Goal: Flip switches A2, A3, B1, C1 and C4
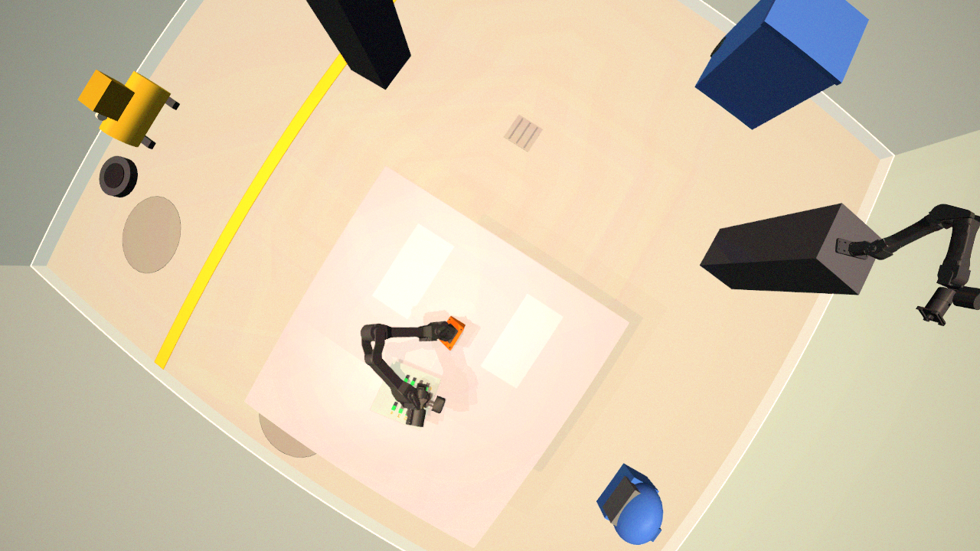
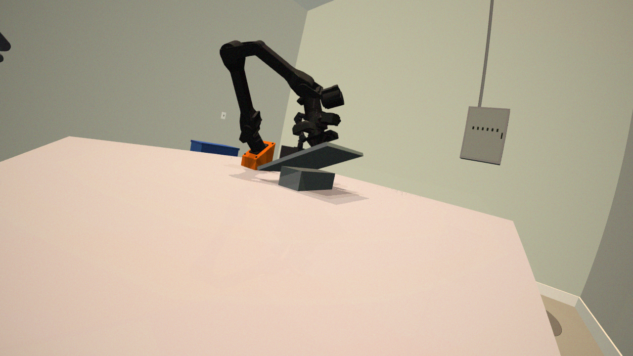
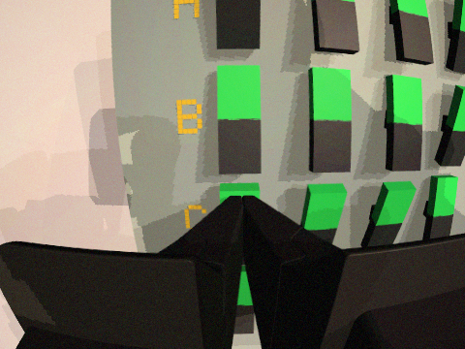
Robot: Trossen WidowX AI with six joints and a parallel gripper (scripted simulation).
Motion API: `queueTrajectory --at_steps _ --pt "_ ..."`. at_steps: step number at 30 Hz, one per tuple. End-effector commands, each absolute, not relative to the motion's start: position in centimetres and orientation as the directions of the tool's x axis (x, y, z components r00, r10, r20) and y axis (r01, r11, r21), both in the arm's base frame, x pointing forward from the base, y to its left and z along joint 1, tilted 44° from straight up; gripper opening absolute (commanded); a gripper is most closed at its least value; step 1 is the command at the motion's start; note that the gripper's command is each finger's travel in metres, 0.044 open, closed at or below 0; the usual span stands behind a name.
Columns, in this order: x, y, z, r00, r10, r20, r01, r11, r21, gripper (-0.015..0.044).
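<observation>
My gripper (image 3: 241, 207) is shut and empty, its tips over the C1 switch (image 3: 239, 188), covering most of it; touch cannot be told. In the exterior view the tips are hidden behind the tilted panel (image 1: 380, 404) (image 2: 327, 155) (image 3: 147, 87). The B1 switch (image 3: 238, 118) lies just beyond the tips, green half far, dark half near. The A2 switch (image 3: 336, 29) and A3 switch (image 3: 415, 38) are partly cut off at the top, dark near ends with front edges showing. The C4 switch (image 3: 443, 196) shows a green far half; its near end is partly hidden by the finger.
The B2 switch (image 3: 330, 118), B3 switch (image 3: 406, 121), C2 switch (image 3: 325, 208) and C3 switch (image 3: 394, 204) stand close by. A switch in the row below C shows between the fingers. The arm's orange base (image 1: 452, 340) (image 2: 250, 161) stands beside the panel. A grey block (image 2: 305, 179) is under the panel.
</observation>
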State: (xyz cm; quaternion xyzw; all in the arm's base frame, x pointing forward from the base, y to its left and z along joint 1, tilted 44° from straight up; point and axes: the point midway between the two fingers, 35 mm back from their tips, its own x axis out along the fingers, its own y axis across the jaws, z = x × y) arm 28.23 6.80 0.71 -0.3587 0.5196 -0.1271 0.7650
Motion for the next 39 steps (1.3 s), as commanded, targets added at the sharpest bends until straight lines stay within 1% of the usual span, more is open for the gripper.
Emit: queueTrajectory --at_steps 1,12,14,18,24,26,33,39 --pt "28.2 6.7 0.6 0.426 -0.566 -0.706 -0.184 0.709 -0.68 0.0" --pt "28.3 6.7 0.5 0.426 -0.566 -0.706 -0.184 0.709 -0.68 0.0" --pt "27.9 7.4 1.3 0.429 -0.565 -0.705 -0.18 0.711 -0.68 0.0" --pt "25.4 10.2 4.8 0.445 -0.555 -0.703 -0.187 0.71 -0.679 0.0" --pt "25.3 10.3 5.0 0.446 -0.554 -0.703 -0.187 0.71 -0.679 0.0" --pt "25.4 9.6 5.6 0.445 -0.553 -0.704 -0.188 0.711 -0.678 0.0" --pt "25.4 3.1 10.7 0.446 -0.558 -0.7 -0.188 0.707 -0.682 0.0" --pt "25.4 2.9 10.9 0.446 -0.558 -0.7 -0.187 0.706 -0.683 0.0"
